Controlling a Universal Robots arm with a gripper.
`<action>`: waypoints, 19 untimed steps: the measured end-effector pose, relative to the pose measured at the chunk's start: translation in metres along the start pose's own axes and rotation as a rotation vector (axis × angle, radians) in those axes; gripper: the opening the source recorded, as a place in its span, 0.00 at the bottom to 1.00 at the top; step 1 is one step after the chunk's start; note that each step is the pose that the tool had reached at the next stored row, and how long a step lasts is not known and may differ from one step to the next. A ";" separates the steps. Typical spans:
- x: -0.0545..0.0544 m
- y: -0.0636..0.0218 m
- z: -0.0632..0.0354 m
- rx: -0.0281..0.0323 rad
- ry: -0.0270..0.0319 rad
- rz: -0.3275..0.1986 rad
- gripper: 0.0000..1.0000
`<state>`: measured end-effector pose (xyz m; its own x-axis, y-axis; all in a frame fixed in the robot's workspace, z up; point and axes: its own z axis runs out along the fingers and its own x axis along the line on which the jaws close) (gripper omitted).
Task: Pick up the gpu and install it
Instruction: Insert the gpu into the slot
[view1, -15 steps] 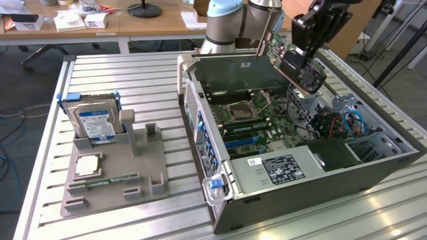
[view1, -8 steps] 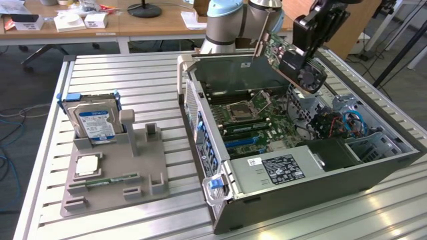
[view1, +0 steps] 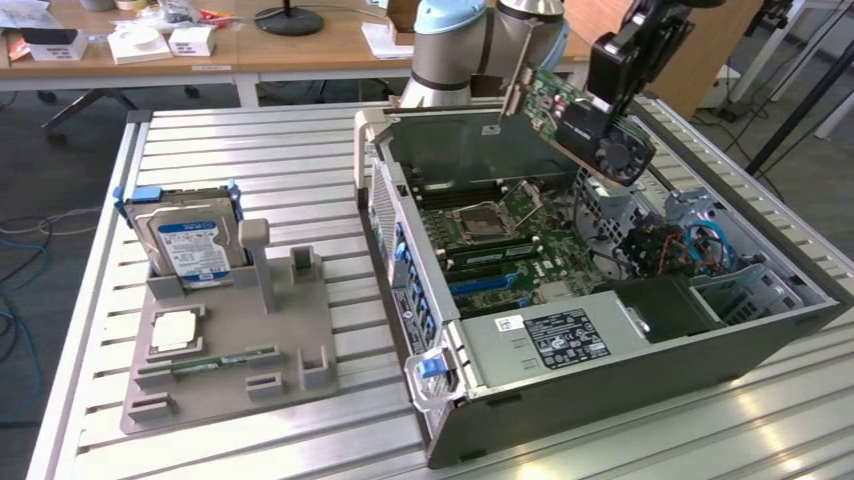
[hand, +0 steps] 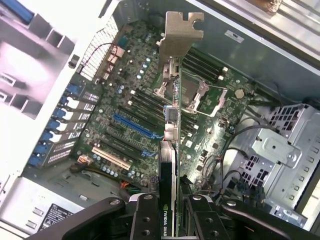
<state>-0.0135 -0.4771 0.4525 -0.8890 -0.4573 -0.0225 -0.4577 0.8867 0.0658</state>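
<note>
The arm's black two-fingered gripper (view1: 611, 100) is clenched on the gpu (view1: 567, 105), a thin rectangular green circuit card with a black fan shroud and a long narrow silver metal bracket (view1: 515, 70) at one end. The card hangs tilted in the air above the open grey metal computer case (view1: 641, 385), over the case's far upper part in the exterior view, clear of the green motherboard (view1: 514, 245) below it. In the wrist view the card appears edge-on, pinched between the black fingers (hand: 145, 216), with the bracket pointing away from the gripper and lying beyond the silver processor socket (hand: 195, 95). A long blue expansion slot (hand: 134, 125) sits on the board beside the card's line, apart from it. On the exterior view's left, a grey moulded fixture tray (view1: 234, 380) rests on the slotted aluminium table (view1: 267, 150). It holds an upright boxy hard drive with a blue-white label (view1: 191, 248) and a small narrow green memory stick (view1: 211, 362).
</note>
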 end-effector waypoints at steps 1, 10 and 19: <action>0.000 0.0000 0.0000 -0.0003 0.0007 -0.011 0.26; 0.000 0.0000 0.0000 -0.0022 0.0066 -0.100 0.26; 0.000 0.0000 0.0001 -0.0041 0.0121 -0.183 0.26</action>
<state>-0.0135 -0.4770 0.4524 -0.7905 -0.6121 -0.0225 -0.6121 0.7880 0.0658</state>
